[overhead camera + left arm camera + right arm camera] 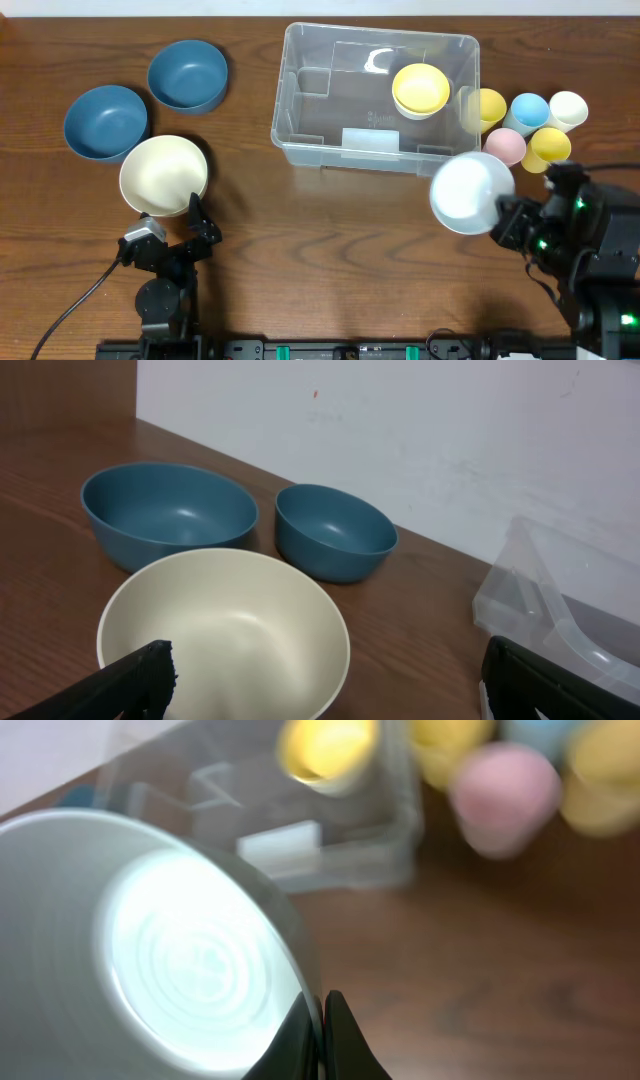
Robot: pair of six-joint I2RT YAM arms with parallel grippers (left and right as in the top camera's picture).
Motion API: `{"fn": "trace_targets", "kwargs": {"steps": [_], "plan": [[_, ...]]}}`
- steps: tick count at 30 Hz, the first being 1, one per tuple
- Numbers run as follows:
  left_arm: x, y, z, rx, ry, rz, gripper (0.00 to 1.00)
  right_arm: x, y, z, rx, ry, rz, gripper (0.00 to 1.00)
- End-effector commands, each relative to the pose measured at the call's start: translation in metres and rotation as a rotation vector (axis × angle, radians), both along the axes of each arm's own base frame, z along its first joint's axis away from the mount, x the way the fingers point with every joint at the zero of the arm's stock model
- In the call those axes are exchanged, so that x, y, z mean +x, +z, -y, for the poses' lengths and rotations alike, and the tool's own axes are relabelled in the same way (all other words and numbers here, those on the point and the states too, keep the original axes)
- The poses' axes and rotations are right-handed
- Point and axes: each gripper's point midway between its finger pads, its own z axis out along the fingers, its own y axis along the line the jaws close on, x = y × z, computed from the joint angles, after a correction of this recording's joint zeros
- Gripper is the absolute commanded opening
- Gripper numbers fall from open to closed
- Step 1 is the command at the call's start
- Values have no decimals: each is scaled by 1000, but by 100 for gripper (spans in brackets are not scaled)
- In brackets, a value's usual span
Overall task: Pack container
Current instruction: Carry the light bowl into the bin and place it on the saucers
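The clear plastic container (375, 95) stands at the table's far middle, with a yellow bowl (420, 89) inside it at the right. My right gripper (508, 222) is shut on the rim of a white bowl (470, 192), held off the table just in front of the container's right corner. In the right wrist view the white bowl (170, 955) fills the left, pinched at its rim, and the container (290, 815) is blurred behind. My left gripper (197, 222) is open beside a cream bowl (163, 174); in the left wrist view the cream bowl (225, 630) lies between its fingers.
Two blue bowls (105, 121) (187, 75) sit at the far left. Several small pastel cups (525, 125) stand right of the container. The container's corner (560, 595) shows at the right of the left wrist view.
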Motion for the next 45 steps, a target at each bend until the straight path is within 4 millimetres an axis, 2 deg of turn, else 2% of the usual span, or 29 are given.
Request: {"fn": "trace_targets", "kwargs": {"steps": [1,6,9,13,16,22,25,29,36,42,43,45], "plan": [[-1,-18,-3,8,16,-52,98,22,30,-12,-88,64,45,1],[-1,-18,-3,8,16,-52,98,83,64,-26,-192,75,51,1],[-1,-18,-3,8,16,-52,98,126,65,-28,-233,47,25,1],[-1,-18,-3,8,16,-52,98,181,40,-29,-292,9,-46,1],[-1,-18,-3,8,16,-52,98,212,0,-27,-344,-8,-132,1],[-1,-18,-3,8,16,-52,98,242,-82,-21,-401,-24,-293,1],[-1,-18,-3,8,16,-52,98,252,-108,-17,-405,-30,-326,1],[-1,-18,-3,8,16,-52,98,266,-117,-16,-399,-41,-303,1],[-1,-18,-3,8,16,-52,98,287,-112,-7,-400,-78,-228,1],[-1,-18,-3,8,16,-52,98,289,-138,-1,-408,-82,-278,1],[-1,-18,-3,8,16,-52,98,289,-144,-1,-411,-79,-291,2],[-1,-18,-3,8,16,-52,98,289,-150,-1,-413,-77,-303,14]]}}
